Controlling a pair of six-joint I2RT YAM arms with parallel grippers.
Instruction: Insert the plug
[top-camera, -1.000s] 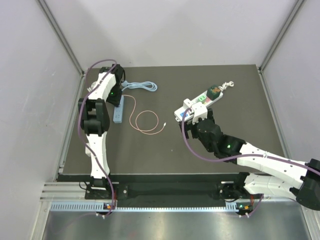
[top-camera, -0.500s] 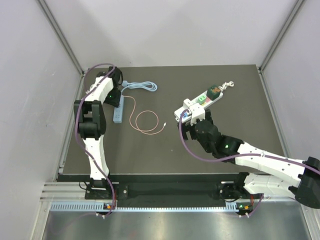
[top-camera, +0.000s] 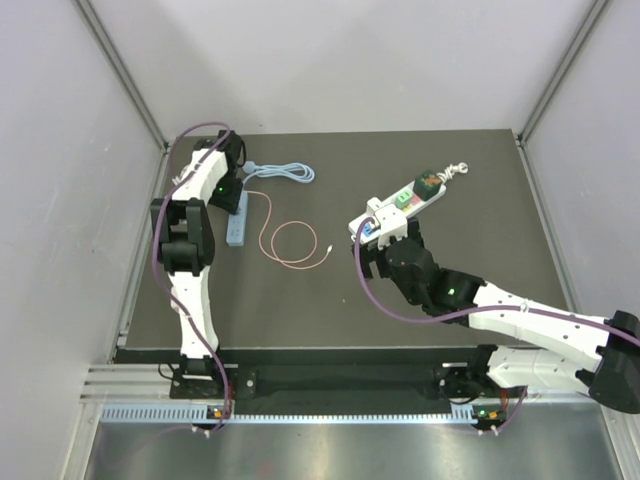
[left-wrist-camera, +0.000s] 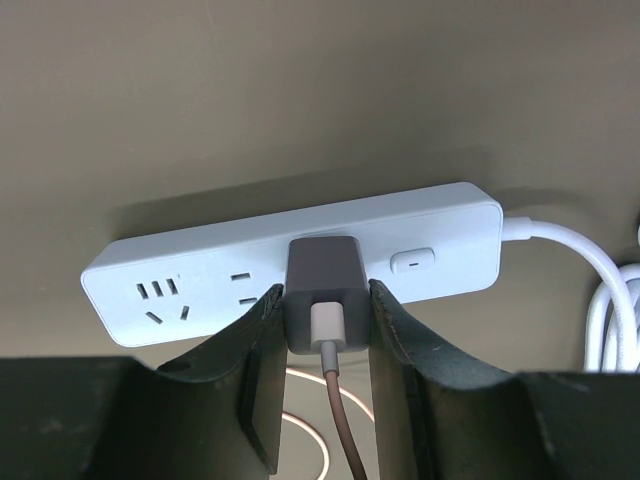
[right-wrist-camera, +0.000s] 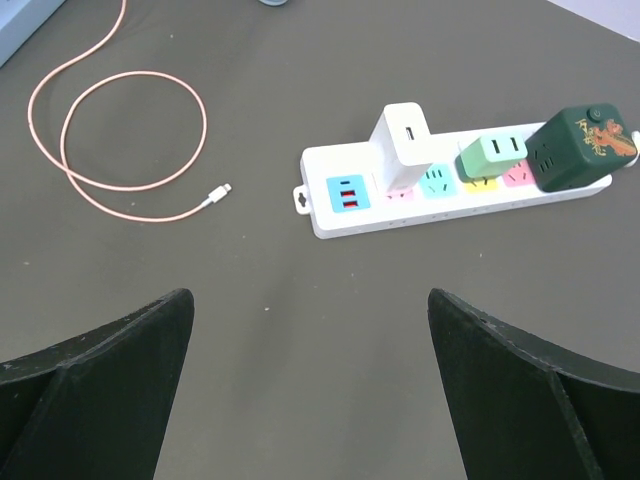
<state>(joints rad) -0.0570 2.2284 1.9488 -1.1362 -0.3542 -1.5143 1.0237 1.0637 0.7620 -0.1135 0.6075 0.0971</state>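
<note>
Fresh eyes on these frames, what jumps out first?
The dark charger plug, pinched in the left jaws and sitting against the middle of the pale blue power strip at the far left of the mat. Then the white strip with coloured sockets right of centre, carrying a white adapter, a mint adapter and a dark green cube; the right jaws hang wide open short of it.

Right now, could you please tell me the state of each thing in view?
blue strip, lying flat, left sockets free.
charger, at its middle socket.
left fingers, shut on charger.
cable, plugged into charger, far end loose.
white strip, several adapters plugged in.
right fingers, open, empty.
</note>
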